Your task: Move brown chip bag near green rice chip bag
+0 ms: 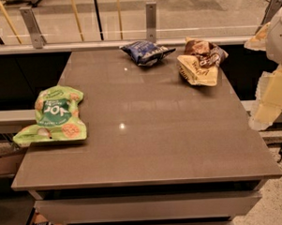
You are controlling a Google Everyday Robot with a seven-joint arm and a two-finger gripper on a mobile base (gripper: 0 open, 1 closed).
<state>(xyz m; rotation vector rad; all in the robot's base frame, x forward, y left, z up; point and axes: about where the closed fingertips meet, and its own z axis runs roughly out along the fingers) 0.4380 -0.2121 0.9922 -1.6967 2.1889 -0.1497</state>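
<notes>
The brown chip bag [200, 62], dark brown and cream-yellow, lies crumpled at the far right of the grey table [147, 142]. The green rice chip bag [55, 116] lies at the table's left edge, partly overhanging it. My gripper [266, 104] shows as a blurred white and pale yellow shape at the right edge of the view, beside the table's right side and to the right of the brown bag, apart from it.
A dark blue snack bag [146, 52] lies at the table's far edge, left of the brown bag. A glass railing with metal posts [150, 21] runs behind the table. A low ledge [10, 119] stands to the left.
</notes>
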